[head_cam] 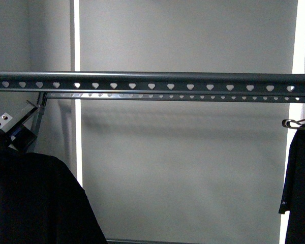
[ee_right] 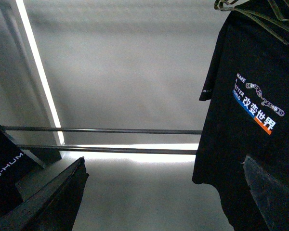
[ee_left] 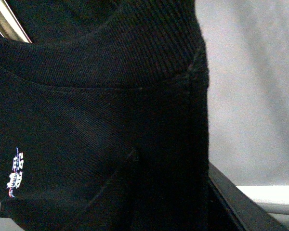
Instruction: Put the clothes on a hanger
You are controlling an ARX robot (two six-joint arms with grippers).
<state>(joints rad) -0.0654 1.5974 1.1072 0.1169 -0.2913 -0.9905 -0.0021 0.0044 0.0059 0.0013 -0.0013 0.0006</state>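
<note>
Front view.
- Item 1: hanger (head_cam: 152, 81). Dark-grey rail with heart-shaped holes, running 9 to 3 o'clock above centre. A thinner second rail (head_cam: 193, 96) sits just below and behind it. A leg strut (head_cam: 38, 118) is at 9 o'clock.
- Item 2: clothes (head_cam: 35, 198). Black T-shirt at 8 o'clock, well below the rail and not on it. The left arm (head_cam: 10, 127) is just above it and near the strut.
- Item 3: second T-shirt (head_cam: 300, 178). Black, at 4 o'clock, hanging on a wire coat hanger (head_cam: 295, 122).

Left wrist view.
- The clothes fill most of the frame, showing a ribbed collar and a small white print (ee_left: 13, 174).
- A brass-coloured coat hanger (ee_left: 9, 21) sits inside the neck.
- A dark bar may belong to the left fingers (ee_left: 236, 209). Whether they pinch anything cannot be told.

Right wrist view.
- The right fingers (ee_right: 53, 197) are spread wide with nothing between them.
- The second T-shirt shows its large print here.

Hazards (judged).
- The hook may miss the rail. The lift from 8 o'clock is long and the hook itself is not visible in any view.
- The T-shirt may slide off the brass hanger. Tilting during the lift would let the collar slip, and the free right fingers give no support.
- The left arm may strike the strut, as the two sit close together at 9 o'clock.
- The hook may catch on the lower rail instead, since the two rails lie close together.
- The clothes may crowd the second T-shirt if carried too far toward 3 o'clock.
</note>
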